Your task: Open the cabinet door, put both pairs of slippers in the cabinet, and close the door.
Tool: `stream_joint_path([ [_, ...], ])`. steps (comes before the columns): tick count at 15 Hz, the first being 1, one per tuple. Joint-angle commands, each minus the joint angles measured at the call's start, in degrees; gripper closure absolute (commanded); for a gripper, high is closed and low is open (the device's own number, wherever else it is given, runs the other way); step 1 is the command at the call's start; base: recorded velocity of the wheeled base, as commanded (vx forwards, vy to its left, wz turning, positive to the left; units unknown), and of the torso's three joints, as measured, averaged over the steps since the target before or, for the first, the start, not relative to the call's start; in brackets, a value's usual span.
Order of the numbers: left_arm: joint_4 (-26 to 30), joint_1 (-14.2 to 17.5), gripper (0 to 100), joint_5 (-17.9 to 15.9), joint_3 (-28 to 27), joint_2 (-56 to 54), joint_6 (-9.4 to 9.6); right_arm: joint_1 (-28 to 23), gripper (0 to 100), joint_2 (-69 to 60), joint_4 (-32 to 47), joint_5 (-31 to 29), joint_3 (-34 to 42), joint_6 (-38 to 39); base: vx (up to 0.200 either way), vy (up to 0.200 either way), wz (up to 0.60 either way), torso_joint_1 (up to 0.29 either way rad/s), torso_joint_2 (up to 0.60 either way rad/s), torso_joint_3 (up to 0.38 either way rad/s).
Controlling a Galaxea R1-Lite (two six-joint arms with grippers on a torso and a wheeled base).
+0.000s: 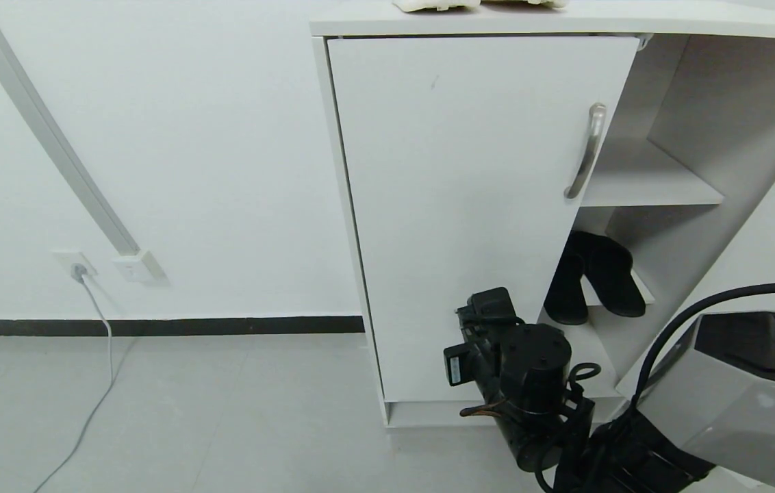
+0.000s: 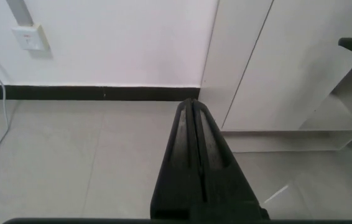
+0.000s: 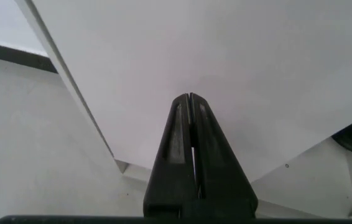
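Head view: my right arm sits at 5 o'clock, low against the white cabinet door. At 3 o'clock the open compartment holds the black slippers below its shelf, long axes roughly 12 to 6. Cream slippers lie on top of the cabinet at 12.

Left wrist view: my left gripper is clenched and empty over the floor, pointing at the cabinet's base.

Right wrist view: my right gripper is clenched and empty, its tip close to the door face. I cannot tell whether it touches.

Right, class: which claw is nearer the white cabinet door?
Right. The right claw, shut, points from close by at the lower part of the cabinet door. The left claw, also shut, hangs over the floor, well back.
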Motion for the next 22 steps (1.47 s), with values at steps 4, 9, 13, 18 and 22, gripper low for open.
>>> stream_joint_path([
  [4, 0.0, 0.0, 100, 0.0, 0.0, 0.1, -0.01, 0.1, 100, 0.1, -0.3, 0.1, 0.1, 0.1, 0.0, 0.0, 0.0, -0.001, 0.0, 0.065],
  [9, 0.0, 0.0, 100, 0.0, 0.0, 0.1, -0.01, -1.0, 100, 0.1, -0.7, 0.0, 0.7, -0.1, 0.0, 0.0, 0.0, 0.001, 0.0, 0.193],
  [13, 0.0, 0.0, 100, -0.1, 0.1, 0.1, -0.01, -1.5, 100, 0.2, -2.3, 1.1, 1.7, -2.8, 0.0, 0.0, 0.0, -0.001, 0.0, 0.179],
  [18, 0.0, 0.0, 100, -0.1, 0.0, 0.1, 0.08, -1.9, 100, 0.7, -6.8, 6.7, 4.4, -3.7, 0.0, 0.0, 0.0, 0.0, 0.0, 0.0],
  [22, 0.0, 0.0, 100, -0.1, 0.0, 0.1, 0.08, -1.5, 100, 0.9, -9.8, 8.9, 5.5, -4.6, 0.0, 0.0, 0.0, 0.0, 0.0, 0.0],
])
